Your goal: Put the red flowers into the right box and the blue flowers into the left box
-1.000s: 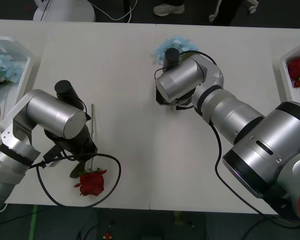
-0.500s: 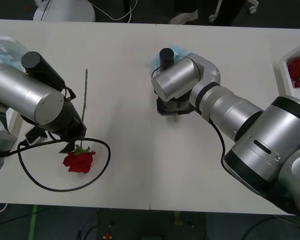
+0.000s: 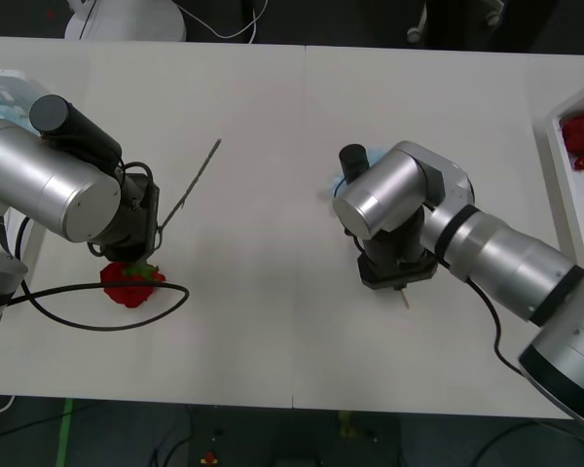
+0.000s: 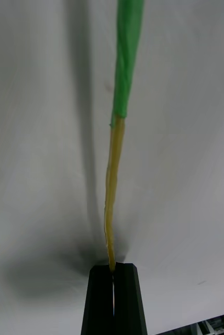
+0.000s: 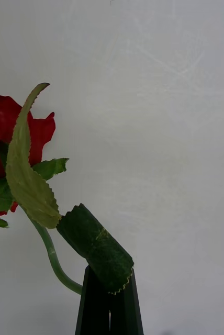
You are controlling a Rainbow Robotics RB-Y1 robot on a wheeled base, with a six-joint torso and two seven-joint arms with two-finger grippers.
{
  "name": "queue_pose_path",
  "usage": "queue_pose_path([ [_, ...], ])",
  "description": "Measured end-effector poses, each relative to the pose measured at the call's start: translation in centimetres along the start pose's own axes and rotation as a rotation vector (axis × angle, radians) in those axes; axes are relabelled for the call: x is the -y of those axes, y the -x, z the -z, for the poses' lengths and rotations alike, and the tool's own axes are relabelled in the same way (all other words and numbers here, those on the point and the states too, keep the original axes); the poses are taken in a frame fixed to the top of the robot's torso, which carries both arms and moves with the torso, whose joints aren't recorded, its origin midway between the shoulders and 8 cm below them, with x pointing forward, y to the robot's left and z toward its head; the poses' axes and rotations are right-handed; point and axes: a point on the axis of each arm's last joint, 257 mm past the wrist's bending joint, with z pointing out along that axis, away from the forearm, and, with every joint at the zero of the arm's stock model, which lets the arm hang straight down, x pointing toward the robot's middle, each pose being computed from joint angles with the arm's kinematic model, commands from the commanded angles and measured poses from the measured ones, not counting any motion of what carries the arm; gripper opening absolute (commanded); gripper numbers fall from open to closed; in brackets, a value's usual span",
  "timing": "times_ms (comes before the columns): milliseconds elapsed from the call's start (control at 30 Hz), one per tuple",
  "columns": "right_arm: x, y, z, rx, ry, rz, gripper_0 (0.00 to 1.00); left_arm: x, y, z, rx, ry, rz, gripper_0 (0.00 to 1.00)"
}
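The front camera gives you a high look down on the white bench [image 3: 273,117] and both arms. Each wrist camera sits very near its own claw, facing the bench surface closely. You find the left claw [image 5: 109,301] with its rose [image 3: 127,284] again in the front view.

— What have I got on the left wrist camera?

— My left gripper [image 5: 110,309], black fingers [image 5: 93,306] pressed together on a rose stem [image 5: 53,260].

— Where's the rose [image 5: 10,137] from there?

— Off to one side of the fingers, stem curving up to it. A curled dark leaf [image 5: 95,247] sits right at the fingertips; a paler leaf [image 5: 28,178] crosses the bloom. White table [image 5: 159,115] behind.
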Motion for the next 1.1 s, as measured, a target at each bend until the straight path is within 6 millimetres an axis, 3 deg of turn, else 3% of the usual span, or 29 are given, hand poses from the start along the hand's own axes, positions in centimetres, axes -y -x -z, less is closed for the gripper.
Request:
queue_pose_path([
  [100, 1.7, -2.7, -1.4, 0.000, -0.003, -0.002, 0.00, -0.3, 0.6, 0.0, 0.017, 0.012, -0.082, 0.00],
  [133, 2.3, -3.5, -1.9, -0.005, 0.001, 0.006, 0.08, -0.3, 0.8, 0.1, 0.021, 0.012, -0.132, 0.00],
  [167, 2.7, -4.3, -2.3, -0.014, 0.009, 0.009, 0.38, -0.2, 1.0, 0.1, 0.026, 0.012, -0.198, 0.00],
  [200, 3.2, -5.0, -2.6, -0.025, 0.017, 0.008, 0.57, -0.2, 1.2, 0.1, 0.032, 0.012, -0.290, 0.00],
  [267, 3.9, -6.1, -2.9, -0.043, 0.038, 0.005, 0.72, 0.0, 1.7, 0.1, 0.048, 0.013, -0.490, 0.00],
  [367, 4.5, -7.0, -2.9, -0.062, 0.072, -0.016, 0.83, 0.3, 2.1, 0.2, 0.066, 0.017, -0.748, 0.00],
  [400, 4.7, -7.1, -2.8, -0.067, 0.081, -0.025, 0.87, 0.3, 2.2, 0.2, 0.067, 0.016, -0.788, 0.38],
  [433, 4.9, -7.1, -2.6, -0.070, 0.089, -0.034, 0.90, 0.4, 2.1, 0.2, 0.067, 0.012, -0.796, 0.95],
  [467, 5.0, -7.0, -2.3, -0.068, 0.101, -0.044, 0.93, 0.5, 2.1, 0.2, 0.067, 0.008, -0.783, 1.00],
  [600, 4.6, -5.6, -0.4, -0.023, 0.162, -0.071, 1.00, 0.7, 2.0, 0.2, 0.068, -0.006, -0.665, 1.00],
  [833, 4.3, -1.4, 5.3, 0.116, 0.292, -0.097, 1.00, 0.8, 2.0, 0.1, 0.066, -0.010, -0.612, 1.00],
  [1000, 4.4, 1.2, 6.4, 0.225, 0.314, 0.015, 1.00, 1.8, 0.7, -1.0, 0.001, -0.066, -0.486, 1.00],
  [1100, 4.5, 2.9, 6.6, 0.286, 0.317, -0.003, 1.00, 2.8, 0.7, -2.3, -0.020, -0.113, -0.449, 1.00],
])
